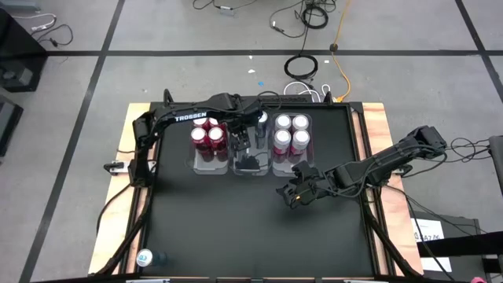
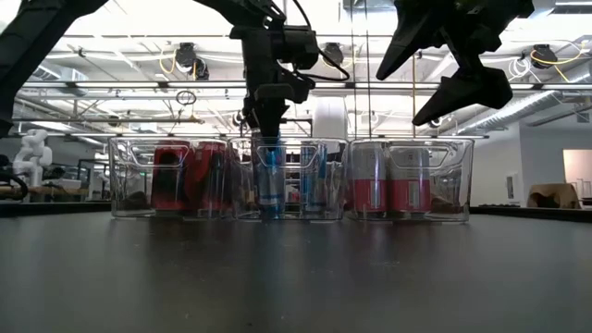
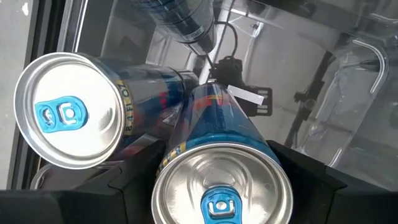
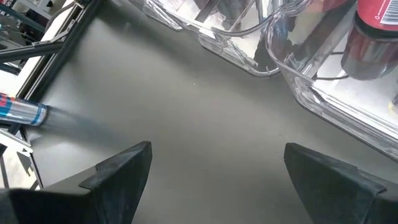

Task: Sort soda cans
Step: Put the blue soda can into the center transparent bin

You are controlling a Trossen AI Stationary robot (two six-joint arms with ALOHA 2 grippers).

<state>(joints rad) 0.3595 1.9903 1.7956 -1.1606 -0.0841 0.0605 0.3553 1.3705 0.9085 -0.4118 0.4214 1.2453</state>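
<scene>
Three clear bins stand side by side mid-table. The left bin (image 1: pixel 208 140) holds red cans, and the right bin (image 1: pixel 291 135) holds several red-pink cans (image 2: pixel 388 190). My left gripper (image 1: pixel 247 145) reaches down into the middle bin (image 2: pixel 296 180), shut on a blue can (image 3: pixel 217 130). A second blue can (image 3: pixel 68 118) stands beside it. My right gripper (image 1: pixel 292 194) hangs open above the bare table in front of the right bin (image 4: pixel 217 174), raised in the low view (image 2: pixel 444 79). One more blue can (image 1: pixel 149 258) stands upright at the table's near left corner. My left gripper pinches the blue can between its two fingers, on the upper body just below the silver rim (image 3: pixel 180 149). It comes from above, pointing down into the middle bin. The can is upright (image 2: pixel 270 185), its bottom at or near the bin floor.
The near half of the black table (image 1: pixel 236 228) is bare except for the standing blue can, which also shows far off in the right wrist view (image 4: pixel 25 113). Bin walls stand close around the left gripper. Cables lie on the floor beyond the far edge.
</scene>
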